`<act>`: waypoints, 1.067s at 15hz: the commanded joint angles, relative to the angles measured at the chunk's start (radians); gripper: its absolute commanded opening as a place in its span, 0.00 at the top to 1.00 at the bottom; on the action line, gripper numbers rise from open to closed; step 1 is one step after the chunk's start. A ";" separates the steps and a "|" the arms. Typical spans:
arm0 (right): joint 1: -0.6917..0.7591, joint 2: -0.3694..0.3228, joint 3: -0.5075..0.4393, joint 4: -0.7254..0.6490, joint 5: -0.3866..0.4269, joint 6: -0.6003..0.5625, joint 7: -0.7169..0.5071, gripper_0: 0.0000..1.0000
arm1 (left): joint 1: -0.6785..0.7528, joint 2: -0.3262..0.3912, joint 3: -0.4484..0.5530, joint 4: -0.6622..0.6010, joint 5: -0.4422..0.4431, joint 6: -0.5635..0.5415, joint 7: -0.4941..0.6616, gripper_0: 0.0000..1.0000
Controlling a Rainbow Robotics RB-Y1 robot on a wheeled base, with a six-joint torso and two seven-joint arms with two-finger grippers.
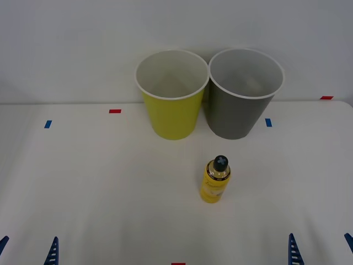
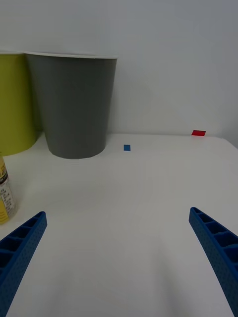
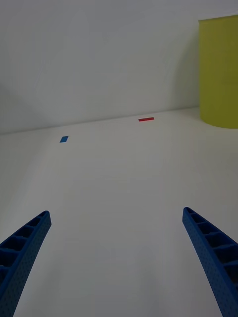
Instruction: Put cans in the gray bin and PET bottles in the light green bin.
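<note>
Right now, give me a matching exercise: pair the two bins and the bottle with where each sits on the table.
Things:
1. light green bin
2. gray bin
3. PET bottle

Places:
A. upright, nearer the robot than both bins
B. back of the table, on the robot's right
C. back of the table, on the robot's left, beside its twin

Pairs: 1-C, 2-B, 3-A

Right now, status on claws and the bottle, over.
Left claw and right claw open, parked at near table edge. PET bottle upright, untouched, before gray bin; light green bin alongside. Path clear.
</note>
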 commanded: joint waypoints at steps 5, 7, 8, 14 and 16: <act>-0.003 -0.079 0.075 0.002 -0.008 -0.072 -0.003 0.00 | 0.000 0.000 0.000 0.000 0.000 0.000 0.000 0.09; -0.011 -0.116 0.107 0.002 -0.014 -0.087 -0.011 0.00 | 0.000 0.000 0.000 0.000 0.000 0.000 0.000 0.09; -0.017 -0.129 0.118 0.015 -0.015 -0.099 -0.011 0.00 | 0.000 0.000 0.000 0.000 0.000 0.000 0.000 0.09; -0.189 -0.142 0.198 0.197 0.003 -0.203 -0.015 0.00 | 0.000 0.000 0.000 0.000 0.000 0.000 0.000 0.09; -0.249 -0.142 0.221 0.222 0.008 -0.159 -0.008 0.00 | 0.000 0.000 0.000 0.000 0.000 0.000 0.000 0.09</act>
